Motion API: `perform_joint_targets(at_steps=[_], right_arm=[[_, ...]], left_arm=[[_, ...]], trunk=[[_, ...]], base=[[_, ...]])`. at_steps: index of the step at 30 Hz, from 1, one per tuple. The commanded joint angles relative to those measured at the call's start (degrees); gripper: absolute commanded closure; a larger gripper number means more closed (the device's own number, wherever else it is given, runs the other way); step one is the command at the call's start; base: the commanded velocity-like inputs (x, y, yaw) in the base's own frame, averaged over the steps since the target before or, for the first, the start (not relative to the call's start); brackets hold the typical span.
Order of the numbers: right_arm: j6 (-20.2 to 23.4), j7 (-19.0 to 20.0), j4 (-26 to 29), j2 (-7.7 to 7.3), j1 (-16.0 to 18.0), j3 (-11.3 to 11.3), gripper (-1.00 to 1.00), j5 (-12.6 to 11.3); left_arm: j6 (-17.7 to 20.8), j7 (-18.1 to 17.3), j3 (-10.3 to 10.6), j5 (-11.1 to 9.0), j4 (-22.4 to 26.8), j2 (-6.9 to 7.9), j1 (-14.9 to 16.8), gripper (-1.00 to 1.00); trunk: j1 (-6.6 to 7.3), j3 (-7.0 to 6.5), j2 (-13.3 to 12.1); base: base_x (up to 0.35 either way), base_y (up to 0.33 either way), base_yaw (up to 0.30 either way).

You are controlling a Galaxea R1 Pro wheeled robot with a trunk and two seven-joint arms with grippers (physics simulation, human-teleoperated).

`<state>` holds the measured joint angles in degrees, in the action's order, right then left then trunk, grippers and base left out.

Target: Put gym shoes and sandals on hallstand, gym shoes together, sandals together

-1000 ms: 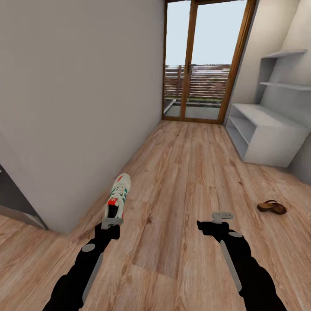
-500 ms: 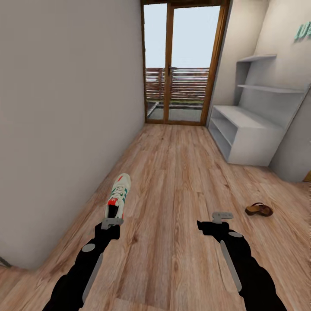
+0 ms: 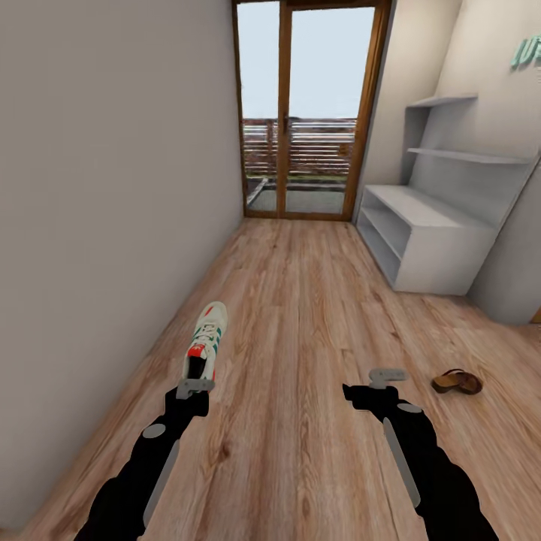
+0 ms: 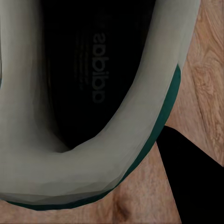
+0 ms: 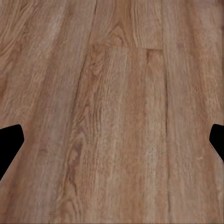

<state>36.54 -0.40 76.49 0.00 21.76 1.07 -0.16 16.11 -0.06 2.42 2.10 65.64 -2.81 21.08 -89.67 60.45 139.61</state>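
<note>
Gripping a sneaker [image 3: 205,342] at its heel, the left gripper [image 3: 194,388] carries it out in front of the robot, toe pointing away down the corridor. In the left wrist view the shoe's pale collar [image 4: 93,158] curves round a dark insole with printed lettering, a green edge along its outer side, and one black fingertip [image 4: 193,161] shows just beside it against the wood. The right gripper [image 3: 386,375] holds nothing; in its wrist view the two fingertips [image 5: 9,142] stand wide apart at the frame's sides with bare floor [image 5: 116,116] between them.

The sneaker is white with green side stripes and red-orange at the heel. A brown sandal [image 3: 457,382] lies flat on the planks, near the right gripper and off to its right, low and slim with a strap arching over it.

A plain wall [image 3: 113,188] runs close along the left, meeting the floor in a straight line just beside the held shoe. Ahead the wood floor [image 3: 315,300] runs open to a wood-framed glass door [image 3: 304,113]. The rack [image 3: 424,240] stands against the right wall beyond the sandal: a pale bench top over open shelves, with two stepped wall shelves above.
</note>
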Motion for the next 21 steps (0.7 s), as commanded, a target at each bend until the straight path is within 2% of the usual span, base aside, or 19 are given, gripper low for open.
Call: perform_joint_targets(at_steps=[1,21], right_arm=[[0.3,0.0,0.1,0.00,0.0,0.0,-1.00,0.0],[0.3,0.0,0.1,0.00,0.0,0.1,-1.00,0.0]], left_arm=[[0.3,0.0,0.0,0.3,0.1,0.00,0.0,1.00],[0.3,0.0,0.0,0.2,0.1,0.00,0.0,1.00]], trunk=[[-0.02,0.03,0.0],[-0.02,-0.74,0.0]], base=[[0.346,0.000,-0.206],[0.346,0.000,-0.249]])
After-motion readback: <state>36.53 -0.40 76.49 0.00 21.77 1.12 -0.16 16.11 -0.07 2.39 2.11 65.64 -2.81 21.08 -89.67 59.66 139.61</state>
